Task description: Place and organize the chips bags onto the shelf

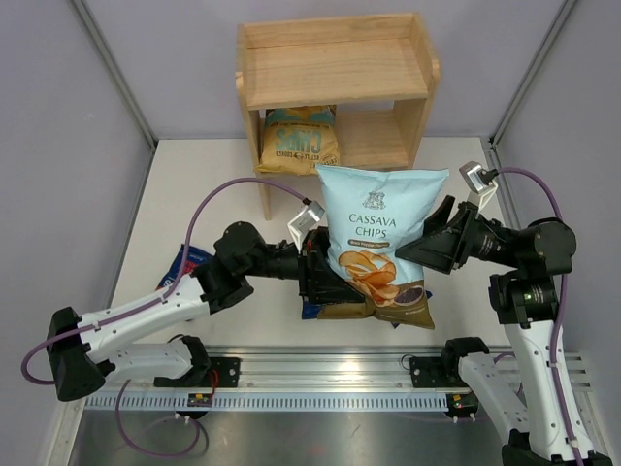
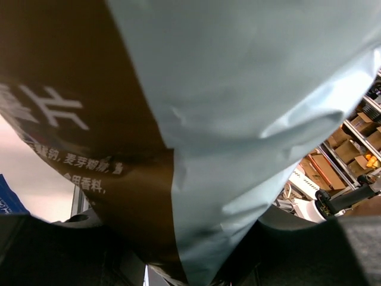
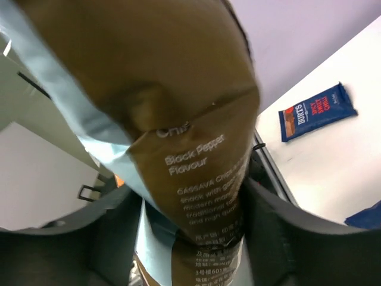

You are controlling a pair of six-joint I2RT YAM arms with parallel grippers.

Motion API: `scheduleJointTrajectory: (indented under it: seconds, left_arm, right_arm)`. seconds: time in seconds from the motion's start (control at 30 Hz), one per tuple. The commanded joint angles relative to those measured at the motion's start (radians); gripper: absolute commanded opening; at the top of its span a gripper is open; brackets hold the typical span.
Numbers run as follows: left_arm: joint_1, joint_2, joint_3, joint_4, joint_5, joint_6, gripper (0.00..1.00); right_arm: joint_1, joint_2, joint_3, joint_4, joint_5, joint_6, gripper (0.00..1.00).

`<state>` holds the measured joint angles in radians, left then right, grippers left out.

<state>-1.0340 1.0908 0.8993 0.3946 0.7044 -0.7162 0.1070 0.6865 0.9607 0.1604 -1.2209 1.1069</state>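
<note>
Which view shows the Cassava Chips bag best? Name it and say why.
Top external: it shows nearly the whole front of the Cassava Chips bag, with the label readable. The left wrist view shows only a close, unclear pale-blue and brown patch. The right wrist view shows the brown panel with the flavour text.

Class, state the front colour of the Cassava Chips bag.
The bag is pale blue, olive-brown at the bottom; clearest from top external.

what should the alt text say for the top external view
A pale-blue Cassava Chips bag is upright mid-frame, the left pincer at its lower left edge and the right pincer at its right edge. Behind it a wooden two-tier shelf holds a tan-and-teal bag on its lower tier.
</note>
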Motion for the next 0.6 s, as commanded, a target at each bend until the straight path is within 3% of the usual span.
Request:
scheduleJointTrajectory:
  seconds: [0.0, 0.1, 0.17, 0.2, 0.3, 0.33, 0.37, 0.43, 0.57]
  left_arm:
    - [0.009, 0.012, 0.052, 0.055, 0.030, -0.020, 0.33]
    - [0.038, -0.002, 0.050, 0.017, 0.033, -0.031, 0.33]
    - [0.063, -0.014, 0.044, 0.003, 0.027, -0.049, 0.40]
    - [0.068, -0.031, 0.038, -0.005, 0.018, -0.052, 0.59]
    - [0.077, -0.063, 0.027, -0.025, -0.051, -0.049, 0.76]
    - [0.077, -0.084, 0.014, -0.020, -0.095, -0.052, 0.94]
    - [0.077, -0.097, 0.000, 0.021, -0.117, -0.058, 0.99]
    - [0.075, -0.133, -0.063, 0.091, -0.184, -0.096, 0.99]
    - [0.042, -0.190, -0.244, 0.440, -0.371, -0.181, 0.99]
  right_arm:
    - [0.019, 0.015, -0.005, 0.025, 0.056, 0.057, 0.63]
    - [0.019, -0.007, -0.057, 0.158, 0.086, 0.112, 0.43]
    - [0.017, -0.027, -0.069, 0.169, 0.113, 0.108, 0.37]
    - [0.020, -0.033, -0.071, 0.168, 0.122, 0.104, 0.34]
    - [0.017, -0.067, -0.083, 0.160, 0.191, 0.093, 0.24]
    - [0.017, -0.083, -0.095, 0.180, 0.233, 0.100, 0.22]
    - [0.017, -0.094, -0.103, 0.195, 0.253, 0.117, 0.22]
    - [0.019, -0.123, -0.125, 0.234, 0.322, 0.131, 0.22]
    - [0.019, -0.179, -0.172, 0.298, 0.467, 0.145, 0.22]
